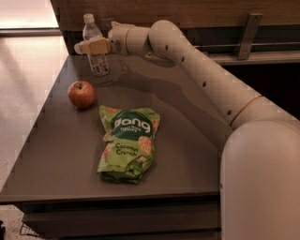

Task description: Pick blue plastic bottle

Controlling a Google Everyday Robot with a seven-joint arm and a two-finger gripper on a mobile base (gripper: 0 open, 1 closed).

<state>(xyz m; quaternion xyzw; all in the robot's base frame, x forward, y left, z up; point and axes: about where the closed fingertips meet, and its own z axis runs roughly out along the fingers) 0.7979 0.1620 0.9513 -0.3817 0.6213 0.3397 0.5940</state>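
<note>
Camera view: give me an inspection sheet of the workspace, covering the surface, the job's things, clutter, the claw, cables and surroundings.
Surface: dark table, matte top.
Job's things: blue plastic bottle, upright near the far left corner, white cap on.
Clutter: red apple in front of the bottle, set apart from it; green snack bag lying flat mid-table.
Claw: claw is at the bottle's upper body, crossing in front of it; contact cannot be told.
Cables: nothing seen.
Surroundings: wooden wall panel behind the table, metal bracket at right, pale floor at left.
</note>
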